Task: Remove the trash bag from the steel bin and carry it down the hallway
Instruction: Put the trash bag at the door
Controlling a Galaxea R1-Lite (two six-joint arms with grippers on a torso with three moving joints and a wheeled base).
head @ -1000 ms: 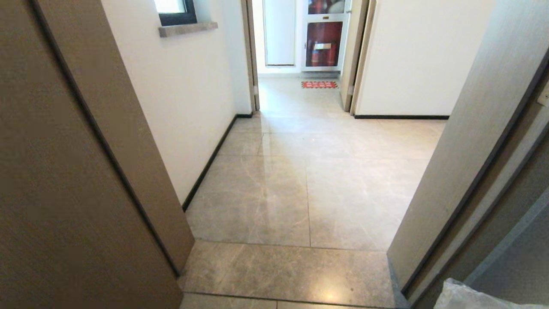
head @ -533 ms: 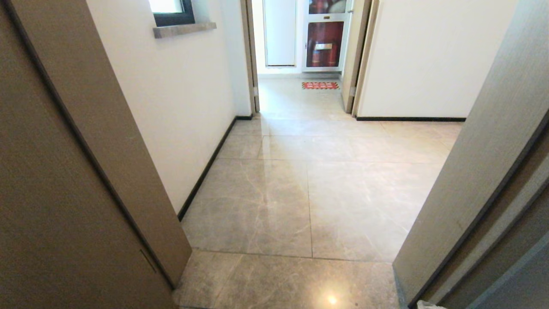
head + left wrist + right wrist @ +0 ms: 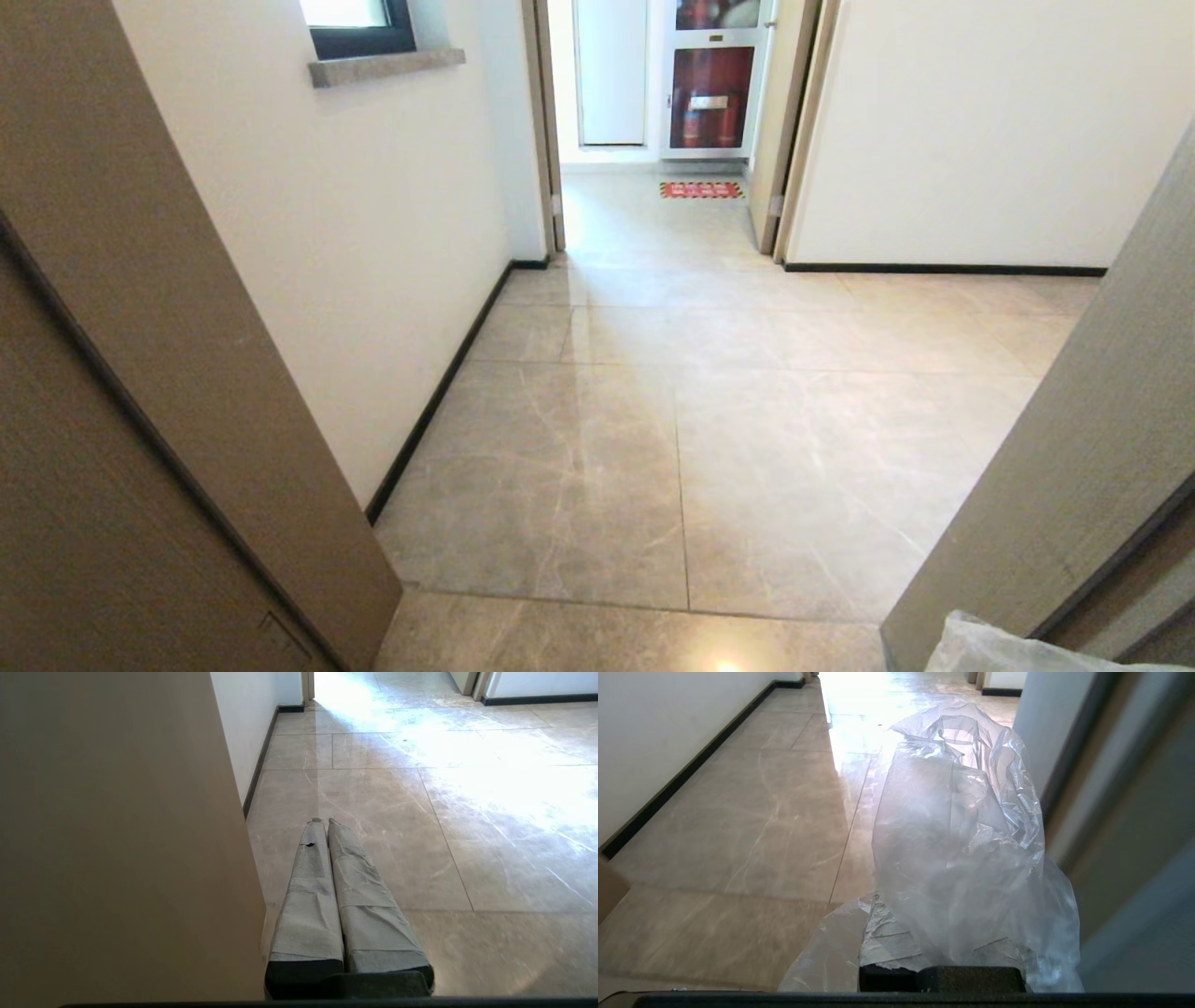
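Crinkly clear plastic trash bag drapes over right claw, clamped tight on it, at 5 o'clock in head view. Left claw closed, empty, above glossy grey-beige hallway tiles.

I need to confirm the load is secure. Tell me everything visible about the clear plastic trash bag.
The thin, crinkly clear plastic trash bag drapes over the right hand, which is shut on it, hiding the fingers. It bunches upward in glossy folds above the grey-beige tiled floor. In the head view only a corner shows, at the lower right.
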